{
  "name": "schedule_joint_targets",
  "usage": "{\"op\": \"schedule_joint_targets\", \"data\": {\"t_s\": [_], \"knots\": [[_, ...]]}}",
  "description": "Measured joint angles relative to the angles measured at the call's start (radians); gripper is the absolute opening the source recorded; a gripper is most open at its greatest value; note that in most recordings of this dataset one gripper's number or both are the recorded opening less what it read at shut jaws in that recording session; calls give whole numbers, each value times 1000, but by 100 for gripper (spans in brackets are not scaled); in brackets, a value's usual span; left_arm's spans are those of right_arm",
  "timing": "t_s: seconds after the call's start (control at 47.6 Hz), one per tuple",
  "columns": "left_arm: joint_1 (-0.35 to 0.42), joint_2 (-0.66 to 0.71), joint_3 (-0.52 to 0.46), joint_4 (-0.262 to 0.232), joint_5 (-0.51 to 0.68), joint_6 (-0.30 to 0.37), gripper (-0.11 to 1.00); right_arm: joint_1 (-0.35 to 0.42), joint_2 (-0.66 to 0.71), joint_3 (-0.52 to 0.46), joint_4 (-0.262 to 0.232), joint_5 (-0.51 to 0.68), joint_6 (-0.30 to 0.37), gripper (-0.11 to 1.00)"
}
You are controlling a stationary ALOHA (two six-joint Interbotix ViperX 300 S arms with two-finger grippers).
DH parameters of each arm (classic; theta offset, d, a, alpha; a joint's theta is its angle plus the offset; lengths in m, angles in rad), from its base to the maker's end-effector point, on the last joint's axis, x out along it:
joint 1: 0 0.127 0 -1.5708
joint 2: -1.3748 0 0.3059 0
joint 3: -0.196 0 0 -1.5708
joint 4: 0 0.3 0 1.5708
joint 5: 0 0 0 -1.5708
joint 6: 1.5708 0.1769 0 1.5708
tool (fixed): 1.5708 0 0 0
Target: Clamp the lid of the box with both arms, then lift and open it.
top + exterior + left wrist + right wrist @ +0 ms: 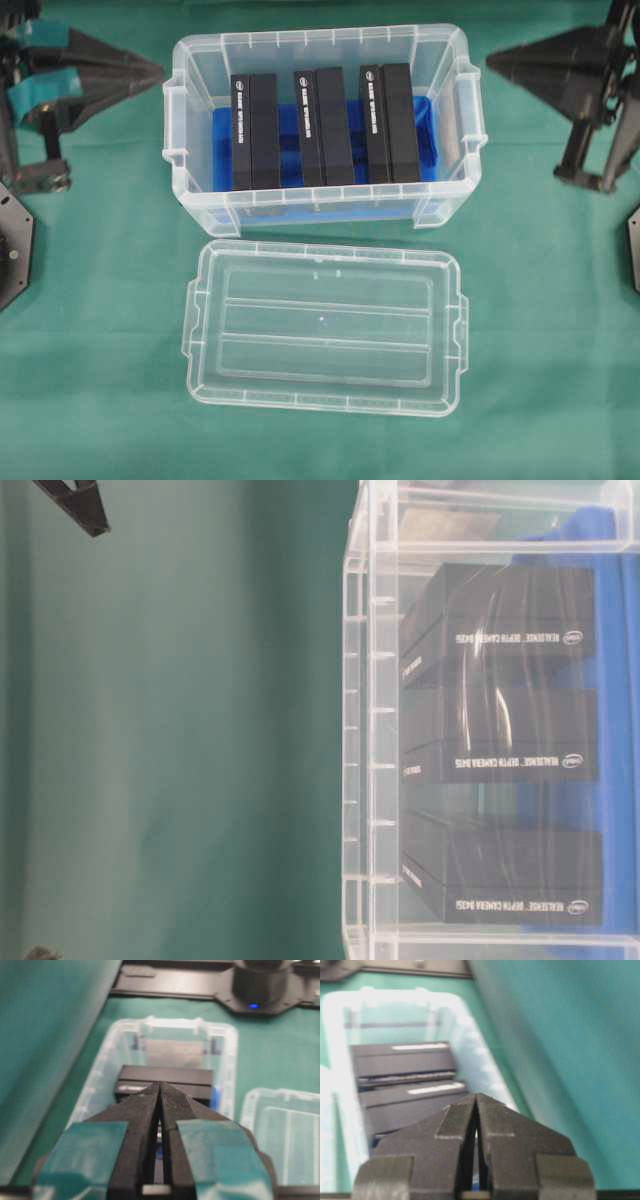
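Note:
The clear box [200, 205] stands uncovered at the back middle of the green cloth, with three black blocks [323, 127] upright on its blue bottom. The flat clear lid [325, 327] lies on the cloth just in front of the box, apart from it. My left gripper [160, 72], with teal tape, hangs shut to the left of the box, its tip pointing at the box wall. My right gripper [490, 60] hangs shut to the right of the box. Both wrist views look over shut, empty jaws [160, 1085] [476, 1096] into the box [222, 1045] [335, 1060].
Black arm bases sit at the left edge [12, 245] and right edge [633, 245] of the overhead view. The green cloth [90, 380] covers the whole table. In the table-level view the box [365, 730] fills the right half.

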Motion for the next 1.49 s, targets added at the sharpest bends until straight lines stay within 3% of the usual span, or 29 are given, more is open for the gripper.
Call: {"op": "schedule_joint_targets", "data": {"t_s": [0.252, 1.491], "knots": [[-46, -5, 18, 0, 2, 0, 2, 41, 0, 2, 15, -6, -2, 0], [-48, -9, 23, 0, 5, 0, 2, 43, 0, 2, 18, 8, 0, 0]]}}
